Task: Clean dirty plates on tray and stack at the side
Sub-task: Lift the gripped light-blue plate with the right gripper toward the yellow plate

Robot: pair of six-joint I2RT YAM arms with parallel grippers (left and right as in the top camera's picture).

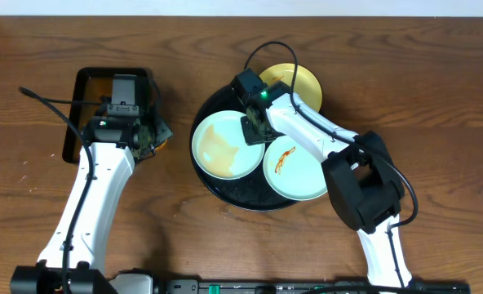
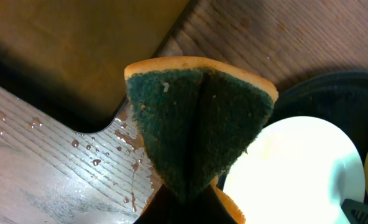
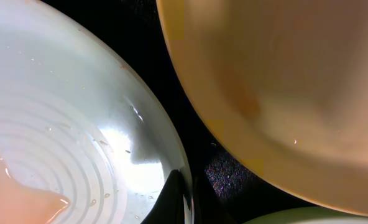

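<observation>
The right fingers [image 3: 168, 202] are pinched together on the rim of the wet plate [image 1: 223, 145], one finger to each side of the rim in the wrist view. The right gripper [image 1: 254, 129] stands at the plate's edge toward the tray's middle. The left gripper [image 1: 150, 135] is clamped on a folded sponge [image 2: 196, 124], green scouring face outward, just beside the small tray [image 1: 90, 90]. All three plates lie on the tray [image 1: 225, 194]: the wet plate carries a pale orange film, the smeared plate [image 1: 297, 167] an orange-brown streak, and the yellow plate [image 1: 300, 80] sits at the far rim. No plate is yet on the bare table [image 1: 437, 98]. The step in hand appears to be steadying the wet plate for scrubbing. Hold the rim firm and level so that the film does not run off. Bring the sponge over the tray rim and press the scouring face flat. Wipe toward the pinched edge, not across it, so that the plate does not pivot. Use moderate pressure, because the neighbouring plates lie close.
</observation>
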